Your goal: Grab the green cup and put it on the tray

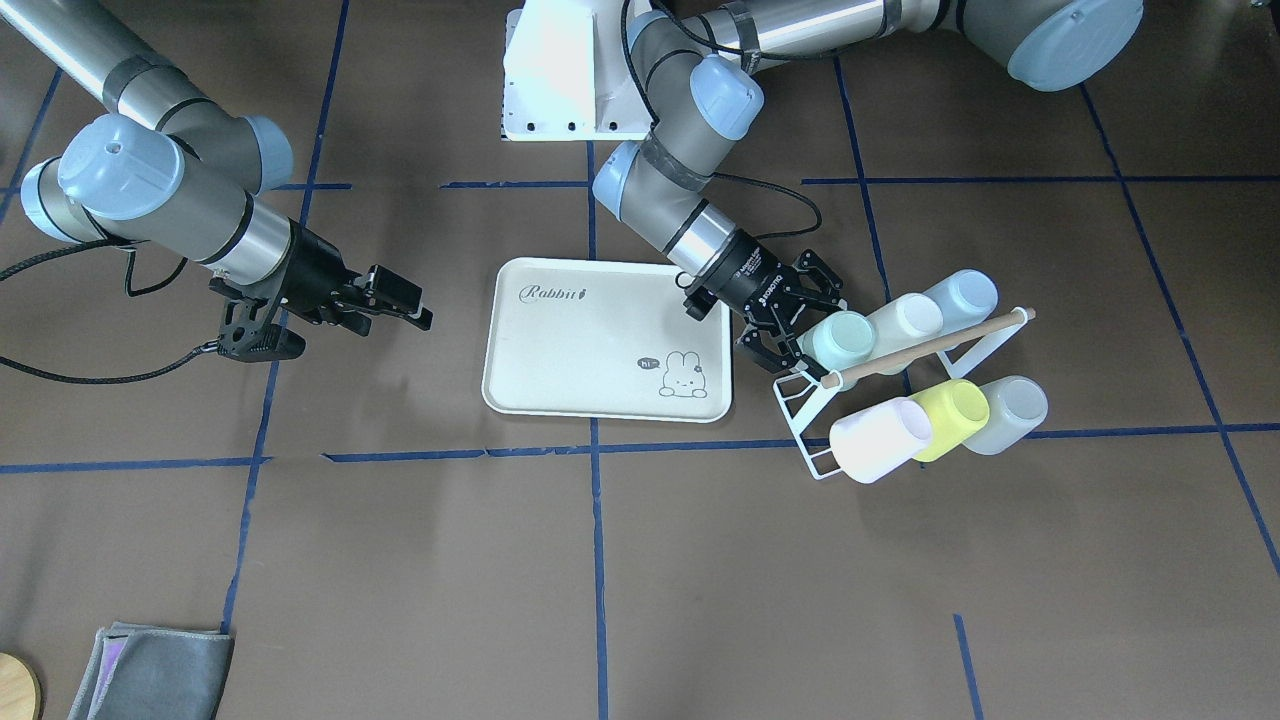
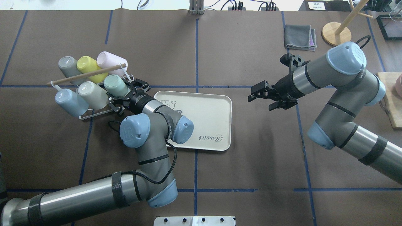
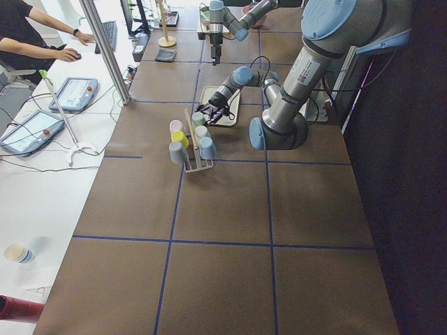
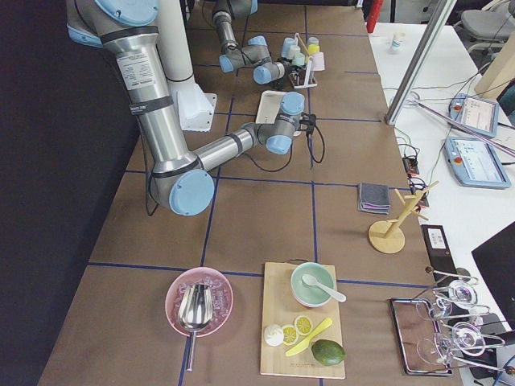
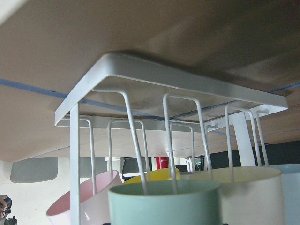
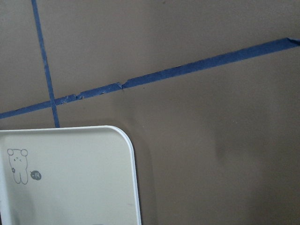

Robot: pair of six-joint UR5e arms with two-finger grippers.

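Cup, a small pale mint-green matte plastic tumbler (image 1: 843, 338), sits mouth-down on a white wire rack (image 1: 800, 400) just beside the cream-beige rectangular tray (image 1: 590, 350). Its long axis is tilted, base uppermost. Left gripper (image 1: 808, 330) reaches low across the tray corner, jaws spread around the cup, now gripping it.

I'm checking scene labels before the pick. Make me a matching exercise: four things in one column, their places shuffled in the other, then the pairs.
Things:
1. green cup
2. tray
3. yellow-green cup
4. grey cloth

Places:
A. folded, beside a round wooden base
B. on the white rack, held in the left gripper
C. lying flat beside the rack, rabbit print up
D. on the rack, between a pink cup and a grey cup

Pairs: 1-B, 2-C, 3-D, 4-A
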